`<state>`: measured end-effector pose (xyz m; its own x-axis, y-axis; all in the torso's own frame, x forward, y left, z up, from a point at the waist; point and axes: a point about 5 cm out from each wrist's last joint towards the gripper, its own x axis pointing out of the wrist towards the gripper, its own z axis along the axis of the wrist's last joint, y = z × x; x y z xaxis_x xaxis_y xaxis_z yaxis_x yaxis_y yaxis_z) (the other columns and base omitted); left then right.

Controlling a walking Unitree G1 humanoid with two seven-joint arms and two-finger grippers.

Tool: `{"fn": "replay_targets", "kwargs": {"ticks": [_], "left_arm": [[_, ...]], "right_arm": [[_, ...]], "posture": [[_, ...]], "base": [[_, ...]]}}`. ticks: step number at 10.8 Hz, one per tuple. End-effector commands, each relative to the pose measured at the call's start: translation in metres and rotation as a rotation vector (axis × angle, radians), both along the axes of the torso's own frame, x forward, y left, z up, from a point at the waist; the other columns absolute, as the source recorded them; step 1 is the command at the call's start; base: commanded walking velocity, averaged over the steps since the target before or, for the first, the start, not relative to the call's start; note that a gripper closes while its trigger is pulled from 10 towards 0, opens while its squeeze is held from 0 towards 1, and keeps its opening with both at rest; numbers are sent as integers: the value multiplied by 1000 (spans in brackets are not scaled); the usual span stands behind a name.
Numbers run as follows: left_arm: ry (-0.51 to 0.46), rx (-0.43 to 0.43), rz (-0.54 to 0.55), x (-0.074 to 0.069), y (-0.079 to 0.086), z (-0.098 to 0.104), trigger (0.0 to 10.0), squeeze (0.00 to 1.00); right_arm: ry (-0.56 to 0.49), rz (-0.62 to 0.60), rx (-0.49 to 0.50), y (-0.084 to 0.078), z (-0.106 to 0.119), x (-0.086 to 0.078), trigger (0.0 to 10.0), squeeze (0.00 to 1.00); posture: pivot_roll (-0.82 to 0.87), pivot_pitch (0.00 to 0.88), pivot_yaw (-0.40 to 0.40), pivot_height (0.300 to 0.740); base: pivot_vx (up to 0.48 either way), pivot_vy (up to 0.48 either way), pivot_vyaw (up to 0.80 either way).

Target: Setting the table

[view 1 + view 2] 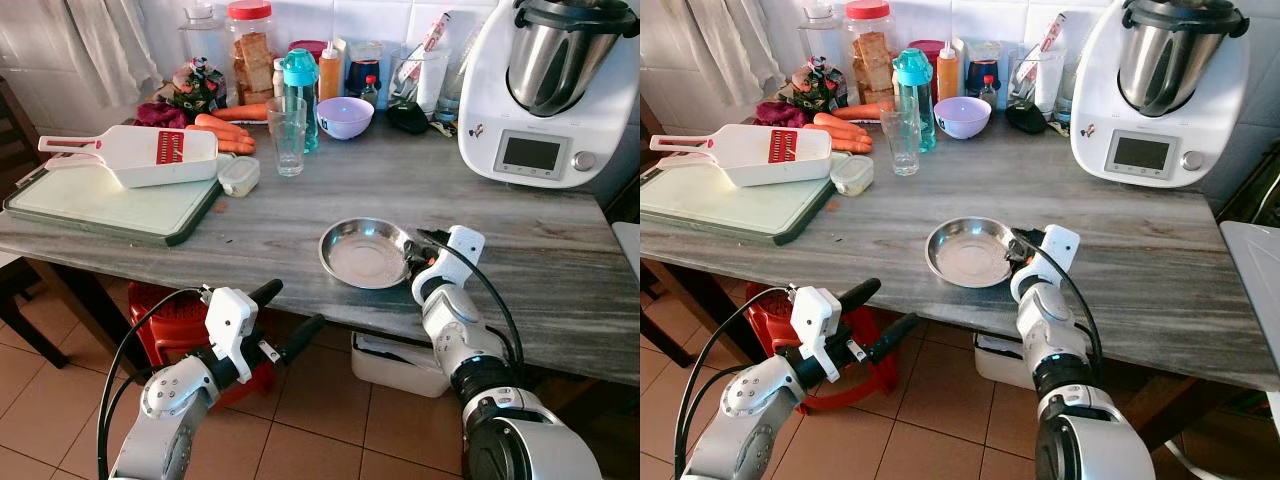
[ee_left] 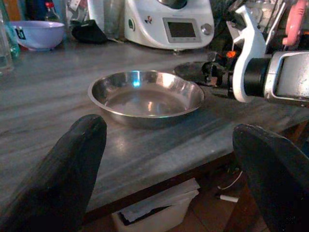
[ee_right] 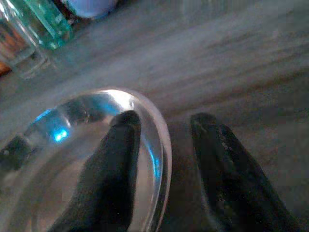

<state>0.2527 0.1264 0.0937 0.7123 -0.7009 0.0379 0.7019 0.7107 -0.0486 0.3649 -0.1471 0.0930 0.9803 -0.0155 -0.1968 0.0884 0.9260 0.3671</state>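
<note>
Black fingers [image 3: 113, 164] of the right tool [image 3: 161, 145] straddle the steel bowl's [image 1: 364, 252] rim, apart; closing badly could tip it off the counter [image 1: 560, 270]. Left tool [image 1: 290, 315] waits open.

Grey wood-grain table [image 1: 560, 270] against white tiled wall [image 1: 370, 18]. Terracotta tile floor [image 1: 330, 420] below the table. White curtain [image 1: 105, 45] at the table's far left; dark wooden chair [image 1: 12, 120] beside it.

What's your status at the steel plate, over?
Right gripper open, fingers straddling the steel plate rim, one inside, one outside. Left gripper open, at the table's front edge. Plate flat on table. Nothing in the way.
</note>
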Motion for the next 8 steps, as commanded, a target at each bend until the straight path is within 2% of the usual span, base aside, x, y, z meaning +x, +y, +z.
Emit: {"fn": "replay_targets", "kwargs": {"ticks": [1,3,5,6,7,8], "left_arm": [[-27,14,7,5,-1,5,10000,0],[-52,13,34,20,0,12,10000,0],[-69,18,47,27,3,15,10000,0],[-86,12,75,31,5,18,10000,0],[-133,4,135,38,8,25,10000,0],[-150,14,217,45,13,28,10000,0]], "right_arm": [[-60,0,-27,-4,11,3,10000,1000],[-93,5,-51,-8,16,3,10000,1000],[-115,-7,-59,-11,19,2,10000,1000],[-162,-11,-49,-13,26,2,10000,1000],[-196,21,-60,-14,31,1,10000,1000],[-217,24,-117,-19,35,-3,10000,1000]], "posture": [[13,0,18,740],[3,0,20,740],[2,0,22,740],[5,0,22,740],[11,0,19,740],[13,0,18,740]], "base": [[0,0,0],[0,0,0],[0,0,0],[0,0,0],[0,0,0],[0,0,0]]}}
